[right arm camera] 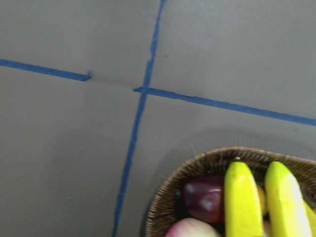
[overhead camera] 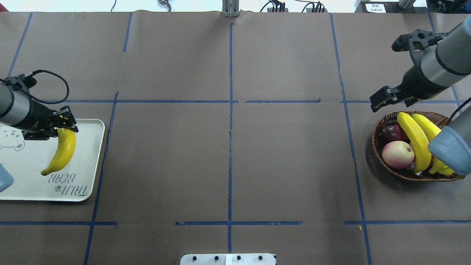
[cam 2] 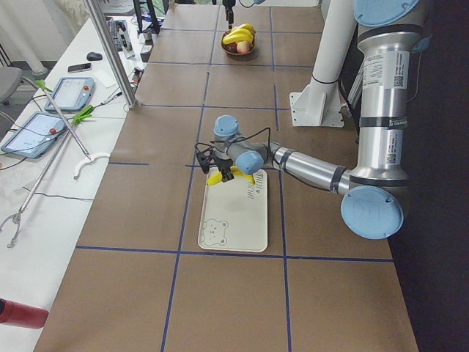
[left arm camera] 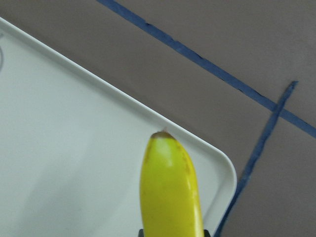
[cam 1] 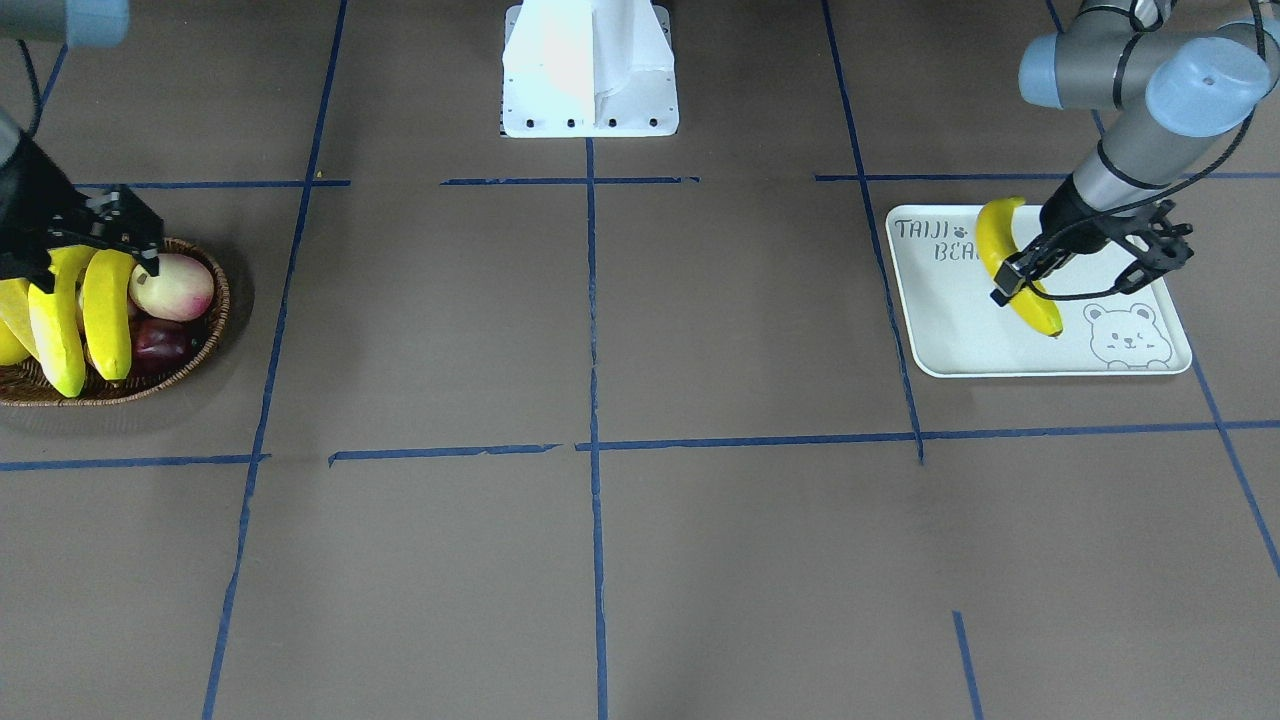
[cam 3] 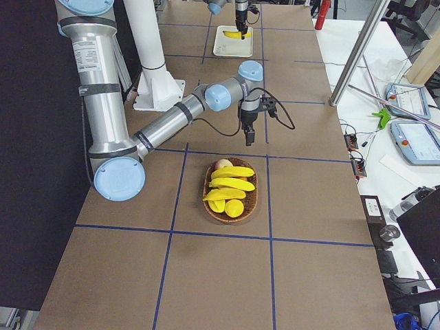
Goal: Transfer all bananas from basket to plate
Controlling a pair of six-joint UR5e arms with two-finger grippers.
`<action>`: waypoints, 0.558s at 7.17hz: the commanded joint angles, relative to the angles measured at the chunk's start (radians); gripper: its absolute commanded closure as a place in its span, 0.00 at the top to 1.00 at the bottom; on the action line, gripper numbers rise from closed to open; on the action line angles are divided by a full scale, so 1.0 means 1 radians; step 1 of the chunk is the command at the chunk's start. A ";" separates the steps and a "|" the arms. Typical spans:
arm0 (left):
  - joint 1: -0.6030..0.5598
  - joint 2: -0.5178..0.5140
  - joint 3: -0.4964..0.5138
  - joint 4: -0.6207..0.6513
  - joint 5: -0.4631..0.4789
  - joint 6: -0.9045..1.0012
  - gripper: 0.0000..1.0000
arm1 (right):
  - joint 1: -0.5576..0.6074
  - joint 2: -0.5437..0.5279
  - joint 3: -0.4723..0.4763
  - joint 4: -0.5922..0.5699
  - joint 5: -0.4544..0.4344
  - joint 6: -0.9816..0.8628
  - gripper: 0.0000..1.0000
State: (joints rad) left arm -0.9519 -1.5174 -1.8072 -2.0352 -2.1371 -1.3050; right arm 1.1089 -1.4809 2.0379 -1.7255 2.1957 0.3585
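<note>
One banana [cam 1: 992, 235] is clamped in your left tool [cam 1: 1020, 280], whose fingers are closed across the fruit's width. The tool hangs over the white plate [cam 1: 955, 345], and the banana is within the rim, between the grey lettering and the bear drawing. The left wrist view shows its tip above the plate's white floor near a rounded corner. The fruit does not rest on the plate yet but hangs above it. Nothing lies on the plate.

Your right tool [overhead camera: 384, 98] hovers at the far end of the worktop [overhead camera: 228, 165], just above and beyond the rim of the wicker basket [overhead camera: 379, 123]. It holds nothing, and its fingers stand wide open.

Inside the basket lie the other bananas [overhead camera: 415, 139], side by side and reaching across its width. The right side view suggests three of them, though other yellow fruit crowds in beside them. A peach-coloured round fruit [overhead camera: 397, 154] and a dark red fruit [overhead camera: 390, 132] sit there too.

By this showing, the first transfer is close to done and needs only lowering and a release. Roughly three bananas are left to carry across, so most of the task lies ahead.
</note>
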 commanded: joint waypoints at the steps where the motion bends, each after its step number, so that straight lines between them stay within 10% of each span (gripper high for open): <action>1: -0.103 0.037 0.095 -0.002 -0.001 0.128 0.00 | 0.155 -0.093 -0.057 0.003 0.111 -0.285 1.00; 4: -0.131 0.046 0.343 -0.295 0.002 0.119 0.03 | 0.166 -0.110 -0.056 0.006 0.107 -0.299 1.00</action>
State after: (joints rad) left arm -1.0721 -1.4714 -1.5680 -2.1961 -2.1361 -1.1817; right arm 1.2686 -1.5839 1.9820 -1.7211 2.3000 0.0671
